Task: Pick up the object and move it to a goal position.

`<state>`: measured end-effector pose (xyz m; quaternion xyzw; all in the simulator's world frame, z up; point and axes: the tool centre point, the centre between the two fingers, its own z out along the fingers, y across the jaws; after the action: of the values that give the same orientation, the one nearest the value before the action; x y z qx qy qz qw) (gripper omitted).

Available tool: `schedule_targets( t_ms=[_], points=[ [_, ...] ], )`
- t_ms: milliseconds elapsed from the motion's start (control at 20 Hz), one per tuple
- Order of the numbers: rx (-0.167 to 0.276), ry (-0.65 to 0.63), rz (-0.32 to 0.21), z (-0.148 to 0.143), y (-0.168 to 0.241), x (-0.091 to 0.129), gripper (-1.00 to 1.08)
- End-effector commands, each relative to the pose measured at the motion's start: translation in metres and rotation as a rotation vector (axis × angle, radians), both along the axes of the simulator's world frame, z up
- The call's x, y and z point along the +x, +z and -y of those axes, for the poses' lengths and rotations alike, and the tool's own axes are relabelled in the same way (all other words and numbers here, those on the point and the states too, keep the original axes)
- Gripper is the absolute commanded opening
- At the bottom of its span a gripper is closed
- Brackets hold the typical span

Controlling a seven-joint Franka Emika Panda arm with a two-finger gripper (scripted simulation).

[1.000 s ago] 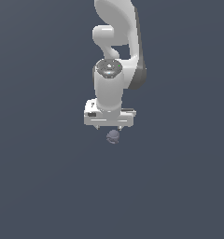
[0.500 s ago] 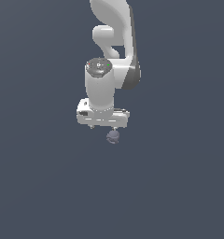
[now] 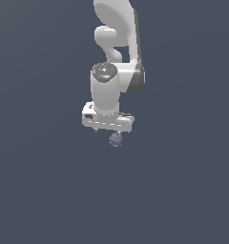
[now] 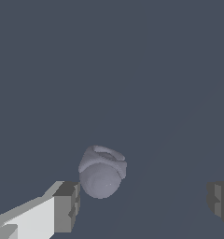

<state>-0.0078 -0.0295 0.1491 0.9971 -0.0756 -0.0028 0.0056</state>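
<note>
The white, jointed Panda arm (image 3: 117, 57) hangs down over a plain, flat, dark slate-grey surface (image 3: 45, 190), its rounded wrist housing ending in a white crossbar. Under that bar sits the gripper (image 3: 112, 135), and taking the gripper as the landmark, the small, dark grey-purplish, roundish lump of an object (image 3: 116, 139) lies directly beneath it, slightly toward the exterior view's right of the bar's middle and much narrower than the bar.

In the wrist view the gripper (image 4: 144, 205) is released: its two grey, blocky fingertips (image 4: 67, 206) stand well apart with a wide gap of bare surface between them. The object (image 4: 102, 172) lies between them, but not centred: it is just beside one fingertip, nearly touching its inner corner, and well apart from the other. Whether it actually touches the near fingertip cannot be told. The lump shows a smooth ball-like end toward the gripper and a folded, ring-like rim on the side away from it. Nothing is clamped on it.
</note>
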Motion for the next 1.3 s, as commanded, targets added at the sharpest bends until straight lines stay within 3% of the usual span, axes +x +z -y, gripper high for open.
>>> schedule_targets(
  t_ms=[0, 700, 1250],
  points=[
    [0.001, -0.032, 0.001, -0.004, -0.006, -0.002, 1.00],
    [0.009, -0.281, 0.007, -0.034, -0.049, -0.022, 1.00],
    [0.010, -0.338, 0.008, -0.040, -0.059, -0.028, 1.00]
  ],
)
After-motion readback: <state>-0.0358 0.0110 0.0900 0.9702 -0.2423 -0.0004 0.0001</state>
